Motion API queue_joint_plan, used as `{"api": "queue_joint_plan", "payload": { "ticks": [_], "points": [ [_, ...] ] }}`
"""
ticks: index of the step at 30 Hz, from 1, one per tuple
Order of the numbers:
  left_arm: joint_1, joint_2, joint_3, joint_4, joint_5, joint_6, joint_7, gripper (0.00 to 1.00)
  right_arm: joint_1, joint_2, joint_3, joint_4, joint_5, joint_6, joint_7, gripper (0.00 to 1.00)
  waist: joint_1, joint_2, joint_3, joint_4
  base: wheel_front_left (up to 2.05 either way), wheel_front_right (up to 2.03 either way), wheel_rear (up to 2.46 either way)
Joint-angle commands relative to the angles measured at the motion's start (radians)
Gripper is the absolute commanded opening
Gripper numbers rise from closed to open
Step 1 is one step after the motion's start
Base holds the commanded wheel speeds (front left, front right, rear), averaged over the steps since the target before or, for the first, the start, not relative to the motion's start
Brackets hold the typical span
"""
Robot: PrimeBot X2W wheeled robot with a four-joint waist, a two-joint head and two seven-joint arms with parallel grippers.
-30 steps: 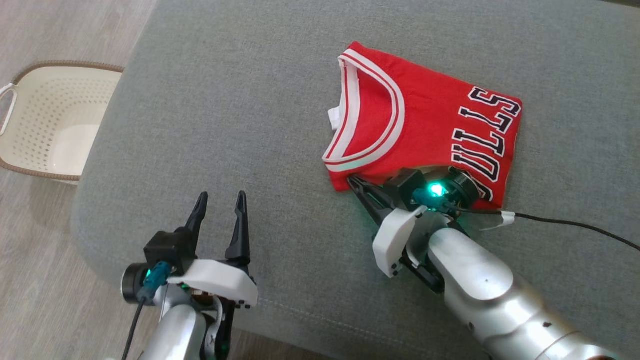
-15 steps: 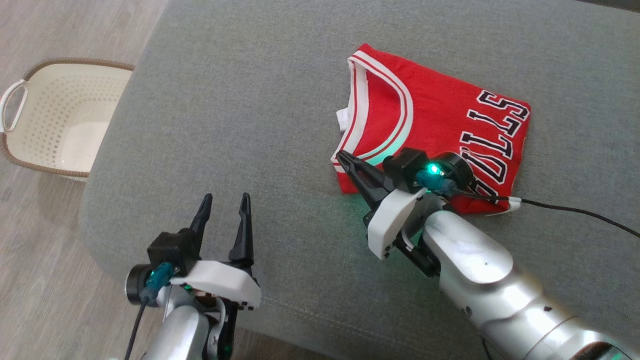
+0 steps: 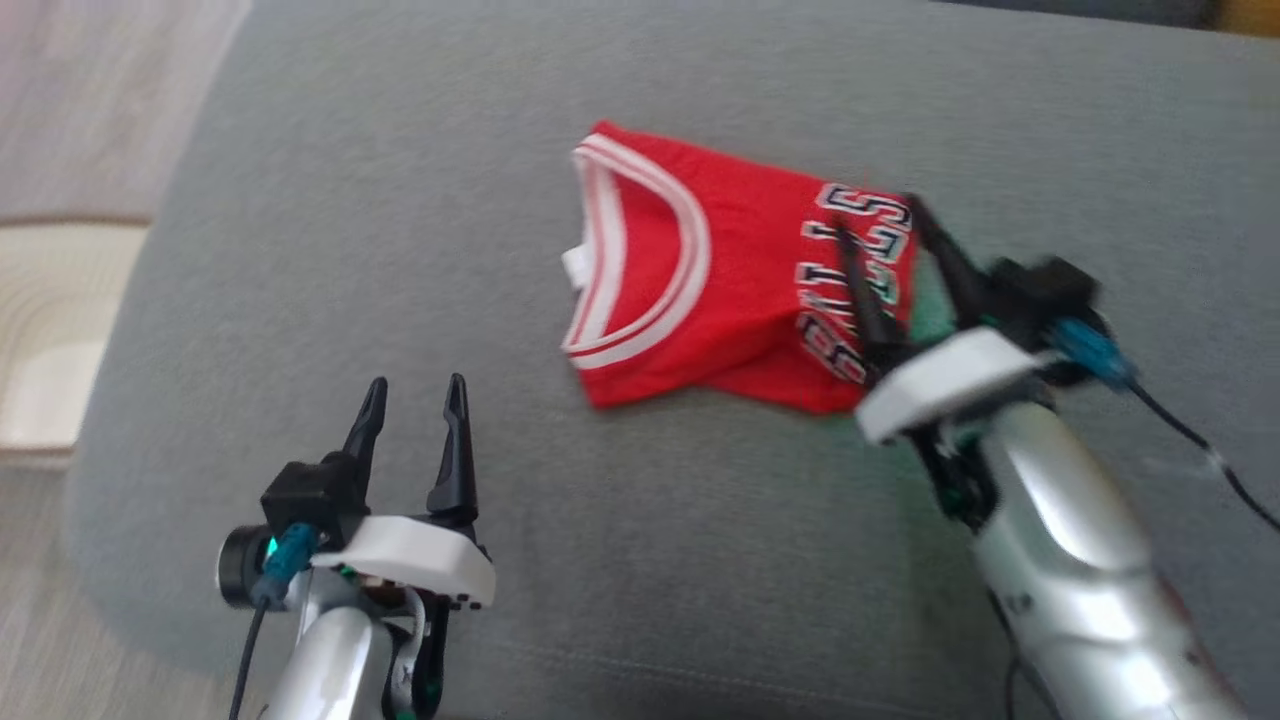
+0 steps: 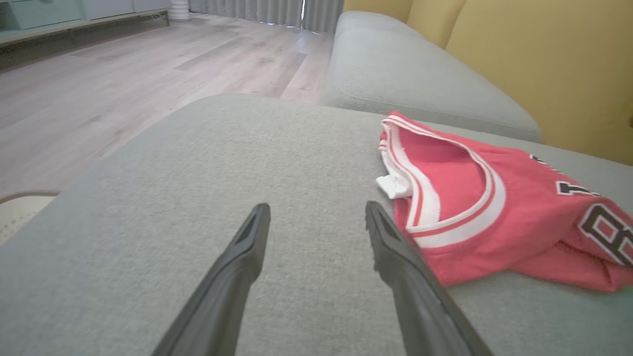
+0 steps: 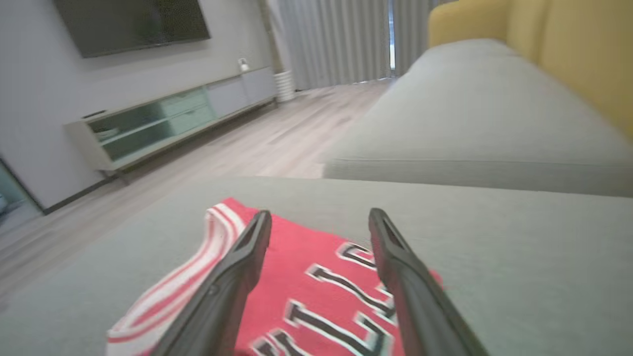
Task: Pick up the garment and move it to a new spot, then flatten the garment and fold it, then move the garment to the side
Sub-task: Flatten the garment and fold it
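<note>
The garment (image 3: 700, 290) is a red jersey with white trim and black lettering, folded into a small packet on the grey sofa seat (image 3: 400, 200). My right gripper (image 3: 880, 220) hovers over the packet's right, lettered end, open, with nothing between its fingers. In the right wrist view the garment (image 5: 316, 277) lies below the spread fingers of the right gripper (image 5: 320, 220). My left gripper (image 3: 413, 390) stands open at the lower left, apart from the cloth. The left wrist view has the garment (image 4: 470, 212) just right of the left gripper (image 4: 316, 212).
A pale perforated basket (image 3: 50, 330) sits on the wood floor off the seat's left edge. Yellow back cushions (image 4: 544, 64) rise behind the seat. A black cable (image 3: 1190, 440) trails from my right wrist. Bare grey seat spreads left of and in front of the garment.
My right gripper let go of the garment's near edge, opened, and swung to the packet's right end. The head camera shifted, so the whole scene slid left. The left arm kept still.
</note>
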Motion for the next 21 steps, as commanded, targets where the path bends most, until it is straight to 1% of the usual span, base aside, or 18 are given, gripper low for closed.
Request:
{"api": "queue_joint_plan", "payload": {
  "ticks": [1,2,3,5,8,10,13,21],
  "points": [
    [-0.016,0.008,0.041,-0.035,0.011,0.002,-0.006,1.0,0.033,0.021,-0.029,-0.051,-0.025,0.007,-0.011,1.0,0.0,0.0,-0.03,-0.052,0.0,0.0,0.0],
    [-0.014,0.008,0.05,-0.035,0.02,0.001,-0.006,1.0,0.082,0.021,-0.107,-0.084,-0.055,0.007,-0.011,1.0,0.0,0.0,-0.041,-0.081,0.0,0.0,0.0],
    [-0.011,0.008,0.056,-0.036,0.024,0.001,-0.006,1.0,0.105,0.021,-0.139,-0.102,-0.073,0.007,-0.011,1.0,0.0,0.0,-0.047,-0.096,0.0,0.0,0.0],
    [-0.004,0.008,0.064,-0.035,0.031,0.001,-0.006,1.0,0.153,0.021,-0.198,-0.134,-0.093,0.007,-0.011,1.0,0.0,0.0,-0.058,-0.121,0.0,0.0,0.0],
    [0.009,0.008,0.079,-0.032,0.041,0.004,-0.006,1.0,0.219,0.021,-0.255,-0.17,-0.105,0.007,-0.011,1.0,0.0,0.0,-0.072,-0.155,0.0,0.0,0.0],
    [0.02,0.008,0.089,-0.03,0.047,0.005,-0.006,1.0,0.257,0.021,-0.276,-0.187,-0.117,0.007,-0.011,1.0,0.0,0.0,-0.083,-0.174,0.0,0.0,0.0],
    [0.04,0.008,0.102,-0.023,0.054,0.007,-0.006,1.0,0.311,0.021,-0.297,-0.203,-0.101,0.007,-0.011,1.0,0.0,0.0,-0.102,-0.196,0.0,0.0,0.0],
    [0.1,0.008,0.126,-0.008,0.077,0.001,-0.006,1.0,0.426,0.021,-0.296,-0.217,-0.063,0.007,-0.011,1.0,0.0,0.0,-0.162,-0.228,0.0,0.0,0.0]
  ]
}}
